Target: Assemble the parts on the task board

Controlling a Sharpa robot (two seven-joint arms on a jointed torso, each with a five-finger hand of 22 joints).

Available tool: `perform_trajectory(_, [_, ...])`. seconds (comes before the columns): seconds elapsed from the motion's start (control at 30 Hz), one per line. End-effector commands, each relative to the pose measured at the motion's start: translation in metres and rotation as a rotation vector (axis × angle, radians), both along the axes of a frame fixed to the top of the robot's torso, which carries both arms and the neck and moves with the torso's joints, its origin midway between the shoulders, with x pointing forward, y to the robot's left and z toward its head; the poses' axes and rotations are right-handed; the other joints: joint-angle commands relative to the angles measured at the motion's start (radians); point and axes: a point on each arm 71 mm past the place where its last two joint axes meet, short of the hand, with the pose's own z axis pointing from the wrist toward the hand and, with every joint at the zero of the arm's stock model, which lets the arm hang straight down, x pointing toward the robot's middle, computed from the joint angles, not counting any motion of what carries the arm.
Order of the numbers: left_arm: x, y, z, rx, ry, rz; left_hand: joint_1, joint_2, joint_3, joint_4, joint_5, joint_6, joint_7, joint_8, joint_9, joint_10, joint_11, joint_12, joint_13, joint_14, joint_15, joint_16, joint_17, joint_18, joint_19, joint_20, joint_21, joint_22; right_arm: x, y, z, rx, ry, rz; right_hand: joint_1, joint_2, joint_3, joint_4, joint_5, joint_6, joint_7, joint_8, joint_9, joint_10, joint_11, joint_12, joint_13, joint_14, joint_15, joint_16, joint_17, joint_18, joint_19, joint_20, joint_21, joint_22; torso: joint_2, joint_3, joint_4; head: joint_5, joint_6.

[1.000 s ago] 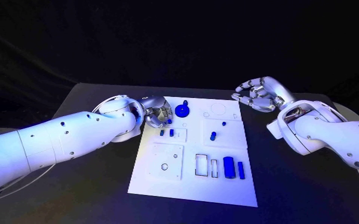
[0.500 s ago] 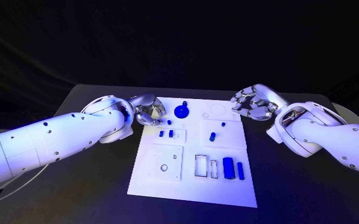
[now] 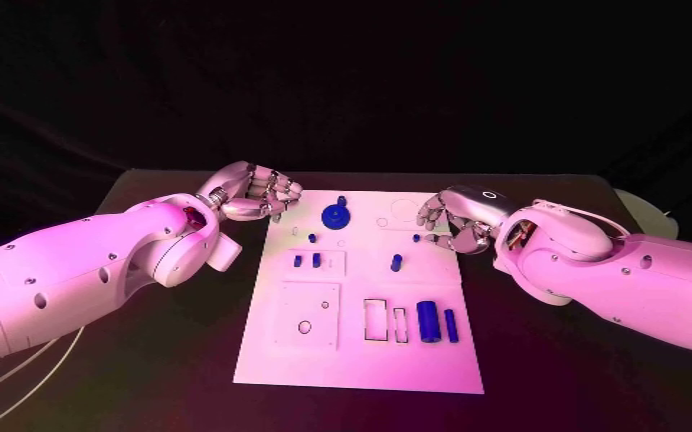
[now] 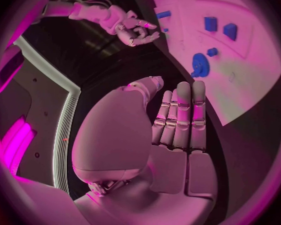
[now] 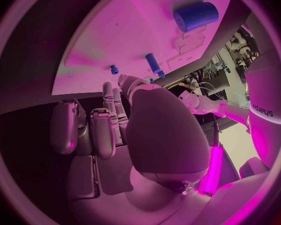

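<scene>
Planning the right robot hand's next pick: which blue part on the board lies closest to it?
The tiny blue peg at the task board's right edge, just beside the right robot hand's fingertips. The slanted blue pin and the gear-shaped part lie farther left.

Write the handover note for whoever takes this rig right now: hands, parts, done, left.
Left hand: empty, fingers together, off the task board's far left corner.
Right hand: empty, fingers curled, at the board's right edge.
Parts: blue gear at the far end, small blue pieces mid-board, blue cylinder near the front.
Done: cannot tell.
Left: neither hand holds a part; pick one next.
</scene>
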Motion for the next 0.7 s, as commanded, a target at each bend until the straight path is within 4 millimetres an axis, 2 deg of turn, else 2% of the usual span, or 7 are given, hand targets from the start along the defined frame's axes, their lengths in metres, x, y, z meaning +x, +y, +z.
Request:
perform_trajectory(0.03, [-0.003, -0.002, 0.010, -0.299, 0.020, 0.047, 0.008, 0.000, 0.006, -0.001, 0.001, 0.008, -0.001, 0.009, -0.001, 0.001, 0.005, 0.009, 0.000, -0.005, 0.000, -0.005, -0.005, 0.014, -0.007, 0.000, -0.006, -0.002, 0.000, 0.007, -0.005, -0.159, -0.058, 0.020, -0.007, -0.010, 0.009, 0.000, -0.007, 0.002, 0.002, -0.008, -0.002, 0.007, 0.003, -0.010, -0.009, 0.046, 0.008, 0.007, 0.007, 0.004, 0.009, 0.001, 0.005, 0.096, 0.001, -0.0018, -0.0007, -0.006, -0.002])
perform_trajectory(0.33, [-0.006, -0.004, 0.013, -0.364, 0.025, 0.054, 0.015, 0.005, 0.015, -0.007, 0.002, 0.018, -0.002, 0.016, 0.001, 0.008, 0.004, 0.018, 0.000, -0.007, -0.002, -0.008, -0.013, 0.015, -0.006, -0.002, -0.009, -0.003, 0.002, 0.019, -0.010, -0.204, -0.075, 0.032, -0.010, -0.011, 0.015, -0.001, -0.010, 0.002, 0.005, -0.010, -0.003, 0.008, 0.005, -0.019, -0.020, 0.048, 0.010, 0.009, 0.011, 0.003, 0.012, 0.002, 0.009, 0.099, 0.001, -0.0001, 0.0017, -0.010, -0.003])
perform_trajectory(0.57, [-0.006, -0.002, 0.013, -0.375, 0.025, 0.061, 0.016, 0.006, 0.015, -0.007, 0.002, 0.019, -0.002, 0.016, 0.001, 0.008, 0.004, 0.019, 0.000, -0.007, -0.002, -0.008, -0.013, 0.015, -0.006, -0.002, -0.009, -0.003, 0.003, 0.027, -0.015, -0.215, -0.069, 0.044, -0.010, -0.006, 0.025, -0.003, -0.010, 0.008, 0.005, -0.009, -0.001, 0.013, 0.006, -0.024, -0.028, 0.049, 0.010, 0.011, 0.014, 0.002, 0.015, 0.003, 0.014, 0.103, 0.001, -0.0004, 0.0020, -0.009, -0.006])
perform_trajectory(0.63, [-0.007, -0.002, 0.014, -0.376, 0.026, 0.062, 0.016, 0.006, 0.015, -0.007, 0.002, 0.019, -0.002, 0.016, 0.001, 0.008, 0.004, 0.019, 0.000, -0.007, -0.002, -0.008, -0.013, 0.015, -0.006, -0.002, -0.009, -0.003, 0.003, 0.029, -0.018, -0.223, -0.066, 0.045, -0.002, 0.000, 0.041, -0.011, -0.038, 0.014, 0.004, -0.008, -0.001, 0.019, 0.004, -0.029, -0.037, 0.050, 0.009, 0.012, 0.017, 0.001, 0.018, 0.002, 0.019, 0.106, 0.001, 0.0002, 0.0020, -0.008, -0.006])
perform_trajectory(0.7, [-0.007, -0.002, 0.014, -0.377, 0.027, 0.062, 0.016, 0.006, 0.016, -0.007, 0.002, 0.019, -0.002, 0.017, 0.001, 0.009, 0.004, 0.020, 0.000, -0.007, -0.003, -0.008, -0.014, 0.015, -0.006, -0.002, -0.009, -0.003, 0.004, 0.029, -0.020, -0.231, -0.063, 0.043, 0.000, 0.003, 0.053, -0.015, -0.042, 0.019, 0.003, -0.006, 0.000, 0.024, 0.004, -0.032, -0.042, 0.051, 0.009, 0.014, 0.019, -0.001, 0.021, 0.002, 0.026, 0.111, 0.001, 0.0005, 0.0015, -0.007, -0.008])
